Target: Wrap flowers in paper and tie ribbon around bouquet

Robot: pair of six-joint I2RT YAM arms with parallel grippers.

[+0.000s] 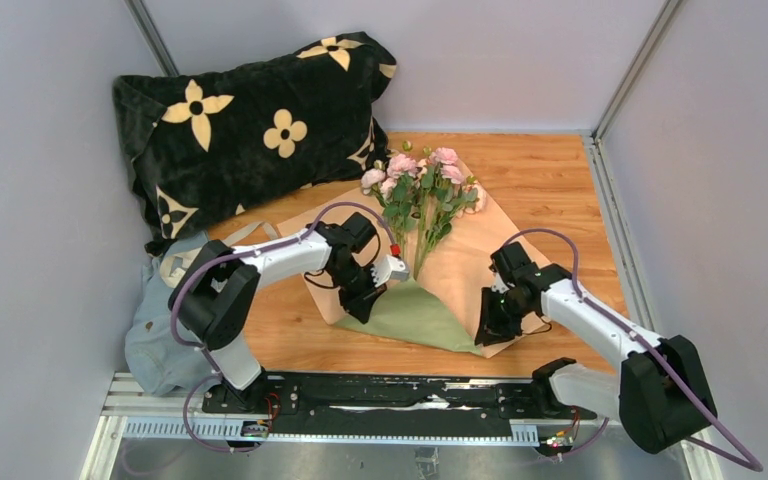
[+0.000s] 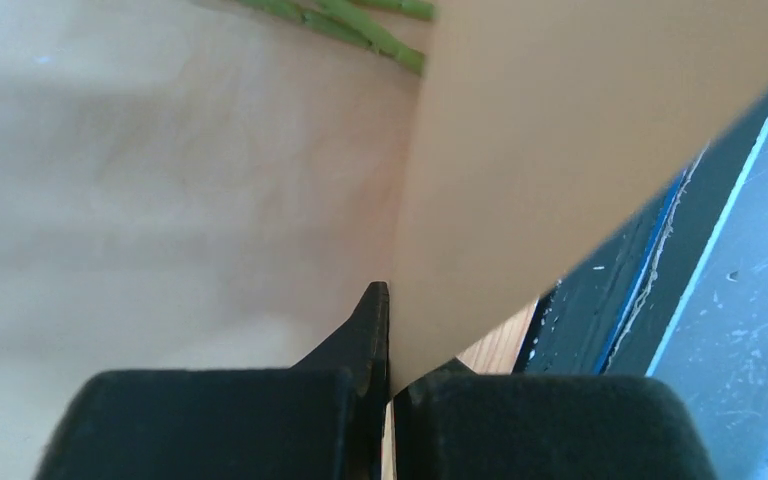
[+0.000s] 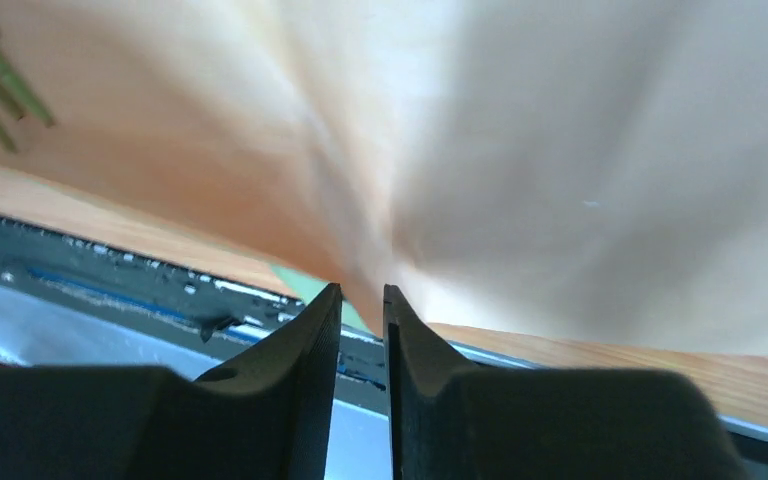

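The flowers, pink and cream blooms on green stems, lie on the tan paper, which is olive-green underneath. My left gripper is at the tan sheet's left edge. In the left wrist view it is shut on that edge, which stands up from the jaws. My right gripper is at the sheet's near right corner. Its jaws stand a narrow gap apart, with the paper's gathered corner reaching between the tips. A cream-beige ribbon lies looped at the left.
A black pillow with tan flower prints leans in the back left corner. A pale blue-grey cloth is bunched at the left edge. The black mounting rail runs along the near edge. Grey walls close in both sides.
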